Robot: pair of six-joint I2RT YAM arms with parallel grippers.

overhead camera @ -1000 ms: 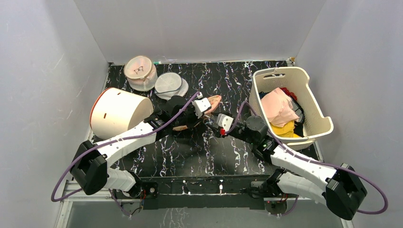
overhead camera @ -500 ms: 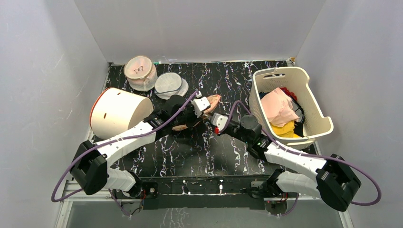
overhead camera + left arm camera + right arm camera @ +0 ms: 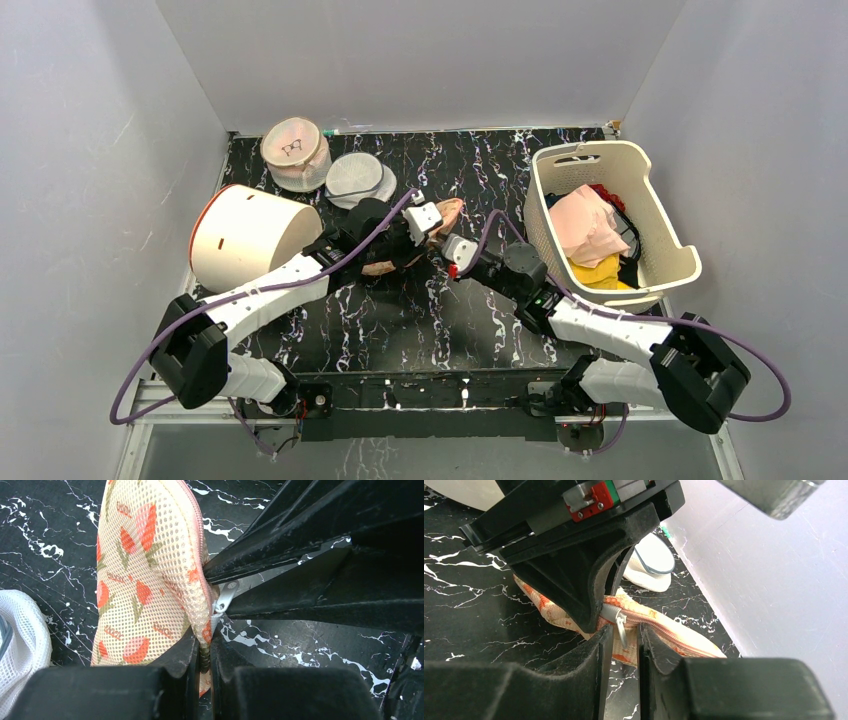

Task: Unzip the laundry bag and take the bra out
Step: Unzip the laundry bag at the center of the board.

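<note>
Operator: Table layout, biggest things first?

Observer: Black marbled table (image 3: 420,320). A white basket (image 3: 585,152) full of clothes sits at the right, and a cream drum (image 3: 250,235) lies on its side at the left. Behind the drum are a pink mesh pouch (image 3: 295,150) and a white mesh pouch (image 3: 360,178), neither of them involved.

Operator: And the laundry bag?

Observer: The laundry bag (image 3: 145,570) is mid-table between the two arms, standing on edge. The left end effector (image 3: 202,650) is clamped tight on the fabric rim at the zip's end. The bra isn't visible. I take it to be inside, since the zip looks fully shut along the seam that shows.

Operator: Right arm?

Observer: The right end effector (image 3: 621,645) has its fingers either side of the zipper pull (image 3: 620,629), which hangs in the narrow gap between them. Whether the pads actually pinch the tab, I cannot tell, because a sliver of space shows beside it.

Operator: So which step is this?

Observer: It's the very start of unzipping, securing the tab. I'd judge the next move needs a firm pinch on that small tab. After that comes a pull along the curved seam, away from the left end effector, which anchors the bag. A tab that thin could easily slip out.
</note>
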